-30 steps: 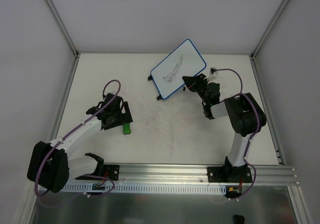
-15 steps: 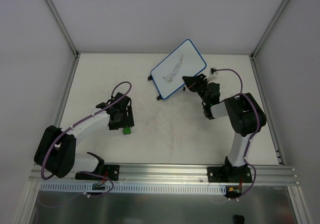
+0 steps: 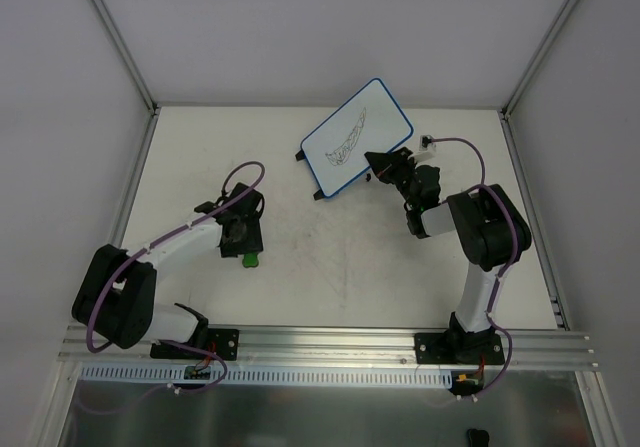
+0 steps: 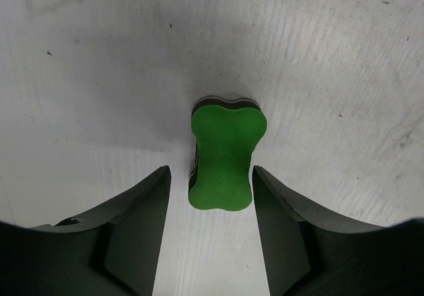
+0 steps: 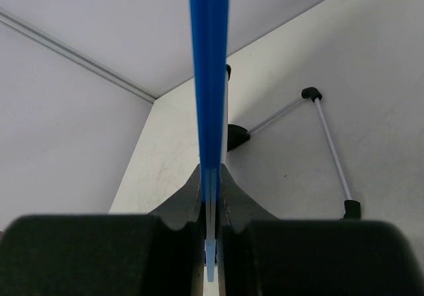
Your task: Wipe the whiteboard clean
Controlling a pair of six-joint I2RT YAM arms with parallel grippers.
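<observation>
Starting nearest, at the left gripper (image 3: 245, 242): shifted only slightly over the last second, elbow tucked back, and now parked right over the green eraser (image 4: 227, 153). Looks lined up from the left wrist view, with fingers (image 4: 136, 206) spread wide, 1 on each side of the block and a gap on both sides. Touching nothing now. Slight movement from the eraser, lying flat a little left of its spot a second back. Reads as approach finished and grab about to come. Calls for a short drop, then a squeeze across the narrow waist of the block.

Further out, at the right gripper (image 3: 375, 162): no change at all across that second. Clamped narrow on the blue frame of the whiteboard (image 3: 357, 137), seen edge-on from the right wrist and pinched between both fingers (image 5: 185, 200). Keeps the board at the back of the table, tilted, with its wire stand (image 5: 328, 137) out behind. Cannot tell whether the stand bears on the table. Black scribble (image 3: 347, 142) untouched.

So nothing erased yet. Board steadied, eraser next to be picked up, then a long carry across, well apart as of now.
</observation>
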